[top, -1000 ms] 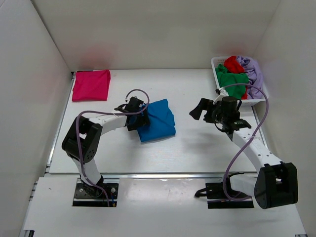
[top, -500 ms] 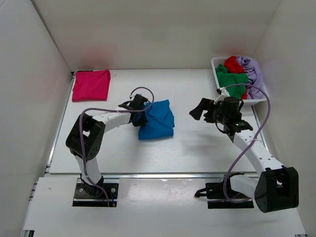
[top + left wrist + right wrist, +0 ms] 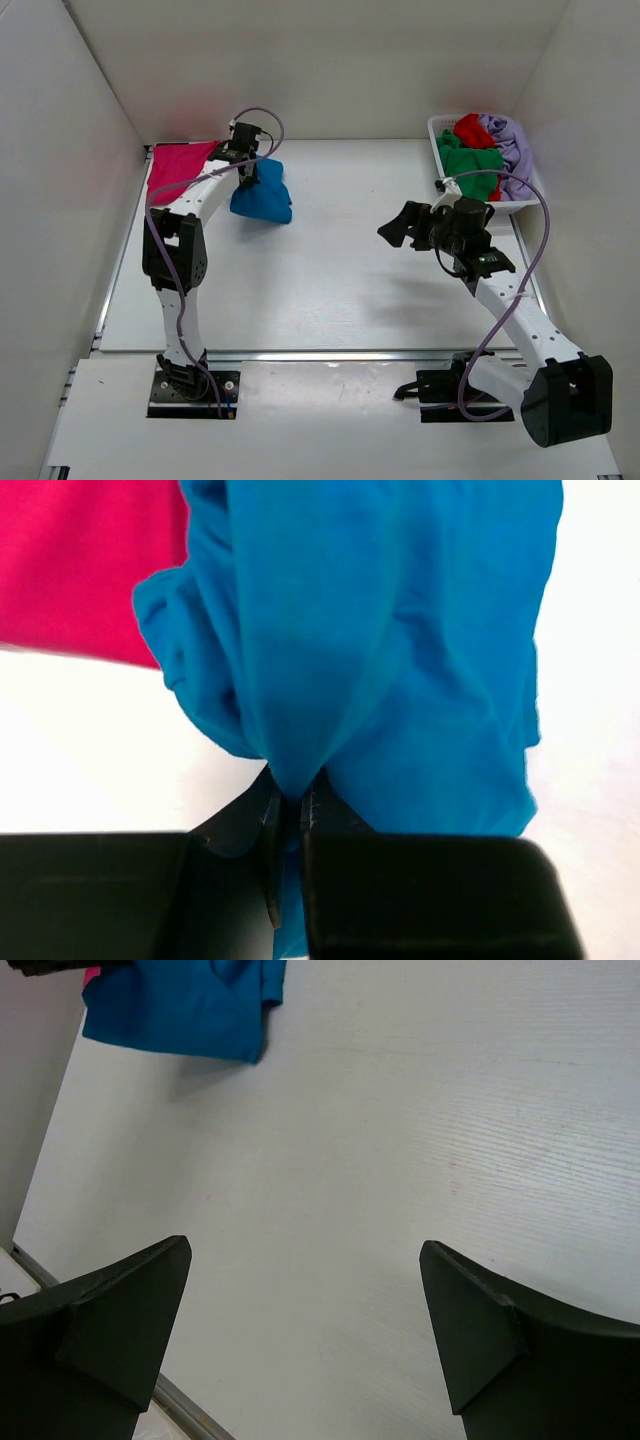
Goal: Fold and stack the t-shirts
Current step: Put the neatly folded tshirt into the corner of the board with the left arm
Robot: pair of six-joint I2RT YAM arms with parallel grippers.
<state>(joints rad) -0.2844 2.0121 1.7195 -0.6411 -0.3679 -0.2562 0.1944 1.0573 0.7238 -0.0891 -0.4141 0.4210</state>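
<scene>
My left gripper (image 3: 250,172) (image 3: 293,798) is shut on a fold of the bright blue t-shirt (image 3: 264,196) (image 3: 390,650), which hangs bunched below it at the back left of the table. Just left of it lies the folded magenta-pink t-shirt (image 3: 180,166) (image 3: 80,570), flat on the table. My right gripper (image 3: 402,226) (image 3: 305,1250) stands wide open over bare table at the right, with nothing between its fingers. The blue t-shirt (image 3: 180,1005) also shows at the top left of the right wrist view.
A white lattice basket (image 3: 437,130) at the back right holds green (image 3: 470,165), red (image 3: 473,131) and lavender (image 3: 510,140) t-shirts. White walls close in the table on the left, back and right. A metal rail (image 3: 300,353) runs along the near edge.
The left gripper closed on the blue t-shirt in the middle of the table, then carried it back and to the left, beside the pink one. The right arm has barely moved.
</scene>
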